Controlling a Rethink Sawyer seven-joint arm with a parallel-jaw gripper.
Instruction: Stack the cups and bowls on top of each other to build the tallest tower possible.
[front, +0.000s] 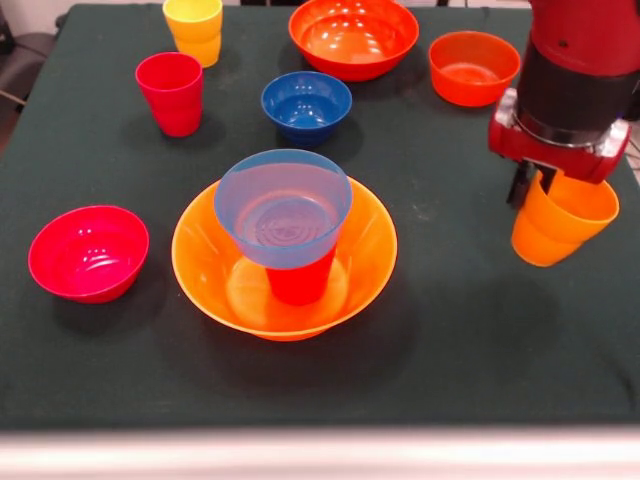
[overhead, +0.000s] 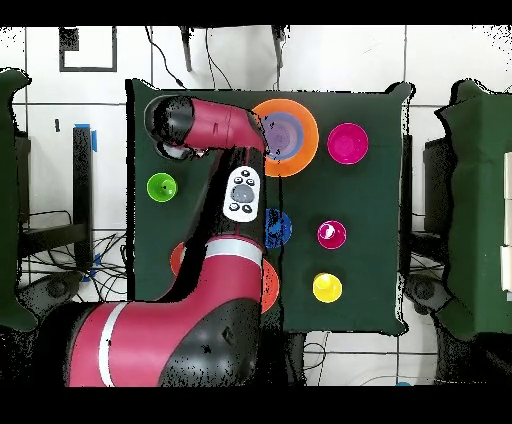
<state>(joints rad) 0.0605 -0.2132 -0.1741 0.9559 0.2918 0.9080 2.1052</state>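
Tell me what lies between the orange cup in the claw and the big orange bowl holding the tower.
Nothing: in the front view, only bare dark tablecloth separates the orange cup in the claw from the large orange bowl.

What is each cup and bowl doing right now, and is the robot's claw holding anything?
Gripper: shut on the orange cup.
Orange cup: held, tilted, above the table.
Large orange bowl: upright, tower base.
Red-orange cup: standing inside that bowl.
Light blue bowl: upright on that cup.
Magenta bowl, dark blue bowl, crimson cup, yellow cup: upright, unstacked.
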